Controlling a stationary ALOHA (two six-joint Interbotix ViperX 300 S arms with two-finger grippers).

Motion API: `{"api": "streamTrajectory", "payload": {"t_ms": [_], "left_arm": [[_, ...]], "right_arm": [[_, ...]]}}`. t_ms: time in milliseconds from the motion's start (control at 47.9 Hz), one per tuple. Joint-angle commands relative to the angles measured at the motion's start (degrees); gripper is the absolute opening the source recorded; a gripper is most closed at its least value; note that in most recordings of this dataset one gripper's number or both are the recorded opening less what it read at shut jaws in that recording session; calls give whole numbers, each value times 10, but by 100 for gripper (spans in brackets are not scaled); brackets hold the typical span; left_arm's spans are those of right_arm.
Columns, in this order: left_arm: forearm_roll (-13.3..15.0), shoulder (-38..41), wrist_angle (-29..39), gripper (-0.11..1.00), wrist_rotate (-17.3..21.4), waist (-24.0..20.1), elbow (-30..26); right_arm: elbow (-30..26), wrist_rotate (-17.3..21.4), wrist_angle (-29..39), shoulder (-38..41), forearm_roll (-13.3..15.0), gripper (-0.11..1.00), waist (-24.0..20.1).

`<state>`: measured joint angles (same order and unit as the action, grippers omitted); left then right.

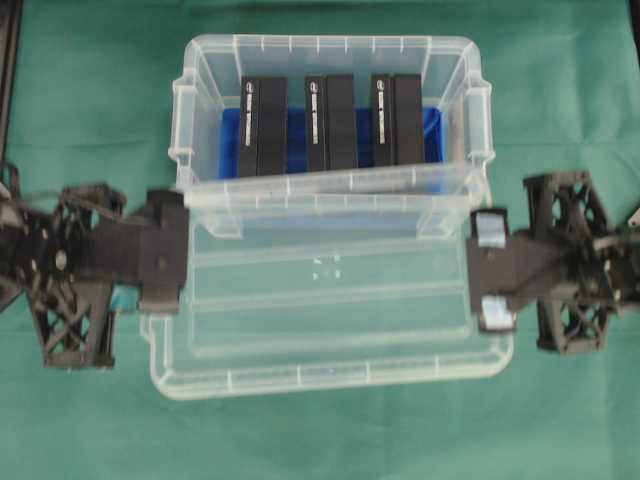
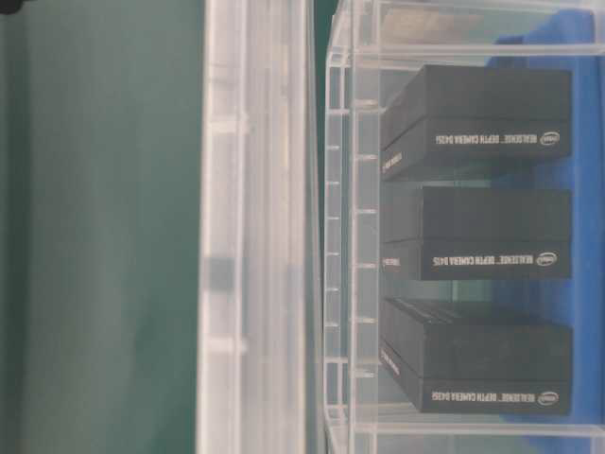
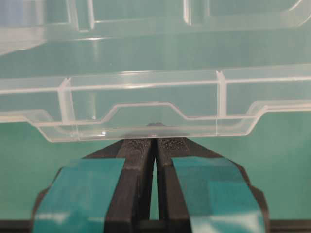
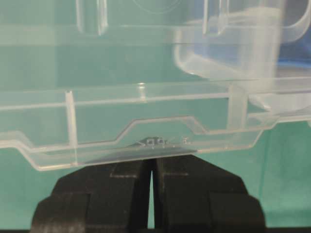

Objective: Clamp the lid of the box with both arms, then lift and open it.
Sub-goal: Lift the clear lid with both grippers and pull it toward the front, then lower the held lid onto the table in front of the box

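Note:
The clear lid (image 1: 330,310) is held level between both arms, shifted toward the near side of the box (image 1: 330,42). Its far edge overlaps the box's near rim. The box stands uncovered, showing three black boxes (image 1: 330,120) on a blue liner (image 1: 232,130). My left gripper (image 1: 183,262), with teal tape, is shut on the lid's left end tab (image 3: 146,121). My right gripper (image 1: 478,272), with pale tape, is shut on the right end tab (image 4: 160,131). In the left wrist view the left gripper (image 3: 155,139) pinches the lid's rim, and in the right wrist view the right gripper (image 4: 152,158) does the same. From table level the lid (image 2: 255,227) appears edge-on beside the box (image 2: 342,236).
A green cloth (image 1: 90,110) covers the table on all sides. A dark frame rail (image 1: 8,60) runs along the far left edge. The black boxes (image 2: 492,236) lie side by side in the tub.

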<state>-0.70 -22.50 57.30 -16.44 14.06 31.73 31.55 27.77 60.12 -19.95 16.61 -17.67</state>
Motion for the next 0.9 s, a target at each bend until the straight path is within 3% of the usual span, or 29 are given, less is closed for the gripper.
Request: {"api": "streamTrajectory", "payload": {"t_ms": [0, 334, 564, 877], "left_arm": [[-8, 4, -31, 1, -7, 11, -30], [-14, 23, -30, 1, -38, 46, -42], [-14, 37, -45, 1, -42, 59, -38], [-14, 39, -71, 1, -59, 74, -22]], "right_arm": [[-47, 21, -11, 8, 18, 0, -15], [-70, 69, 14, 37, 32, 0, -60], [-63, 94, 15, 47, 32, 0, -62], [-43, 98, -3, 57, 31, 0, -64]]}}
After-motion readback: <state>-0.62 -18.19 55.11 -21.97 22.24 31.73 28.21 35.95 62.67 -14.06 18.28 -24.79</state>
